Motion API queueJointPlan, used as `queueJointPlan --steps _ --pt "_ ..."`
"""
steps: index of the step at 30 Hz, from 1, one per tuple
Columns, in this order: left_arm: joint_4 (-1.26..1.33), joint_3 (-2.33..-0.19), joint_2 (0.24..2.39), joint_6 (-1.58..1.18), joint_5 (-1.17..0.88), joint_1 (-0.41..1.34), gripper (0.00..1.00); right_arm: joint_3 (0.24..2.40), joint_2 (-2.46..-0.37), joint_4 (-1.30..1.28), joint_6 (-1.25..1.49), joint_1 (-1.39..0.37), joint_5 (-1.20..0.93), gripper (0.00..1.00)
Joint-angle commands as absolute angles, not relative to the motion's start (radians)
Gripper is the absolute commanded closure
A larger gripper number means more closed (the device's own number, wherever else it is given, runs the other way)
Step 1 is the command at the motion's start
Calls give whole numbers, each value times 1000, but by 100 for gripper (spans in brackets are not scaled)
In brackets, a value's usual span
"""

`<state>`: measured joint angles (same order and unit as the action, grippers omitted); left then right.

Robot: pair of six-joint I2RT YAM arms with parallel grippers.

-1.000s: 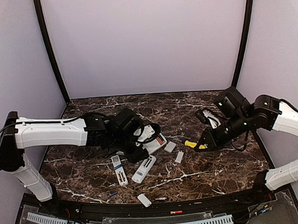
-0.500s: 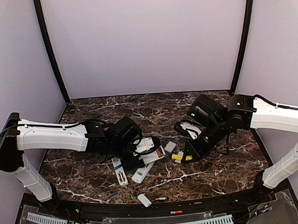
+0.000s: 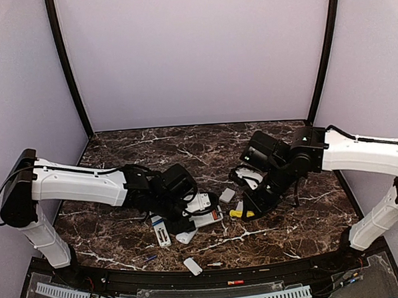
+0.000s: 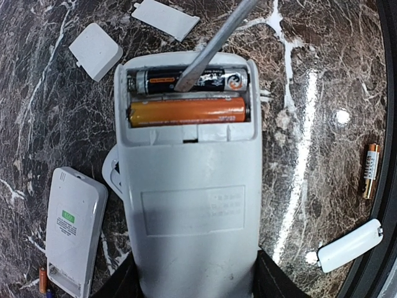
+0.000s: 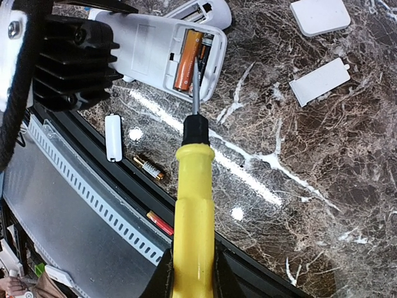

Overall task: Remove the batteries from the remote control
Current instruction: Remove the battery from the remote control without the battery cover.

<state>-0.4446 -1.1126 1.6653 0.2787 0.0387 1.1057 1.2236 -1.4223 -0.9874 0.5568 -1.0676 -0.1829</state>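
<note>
Main risk: the blade skates off. My right gripper is clamped on the screwdriver handle. The tip lands on the rounded dark battery, left of its middle, and I can't tell if it's in a gap or just on top. If I push with no bite, it slides onto the orange battery or gouges the bay wall.

Second risk: the remote twists. My left gripper is closed on its lower end, far from the bay, so a pry at the top levers against the hold.

Third risk: a popped cell flies. The table edge is near, at lower left of the right wrist view, so it could roll off. One loose battery already lies at the right edge of the left wrist view.

Positions in the left wrist view:
- The bay is at top centre, open, with no cover.
- The dark cell is in the upper slot. The orange one is just below it, touching, and both are seated.
- The blade comes in from the top right, across the bay rim.
- Two covers lie on the table at upper left, apart from the remote.

In the right wrist view the bay is at upper centre, straight up the blade from my fingers.
</note>
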Motion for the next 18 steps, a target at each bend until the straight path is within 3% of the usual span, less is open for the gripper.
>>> queueJointPlan --steps 1,18 --pt "-478 -1143 1679 295 42 1121 73 1271 -1455 -1056 548 -1077 -147 100" --pt "-496 -1155 1683 296 84 1152 73 1333 -1588 -1143 546 -1076 -229 100"
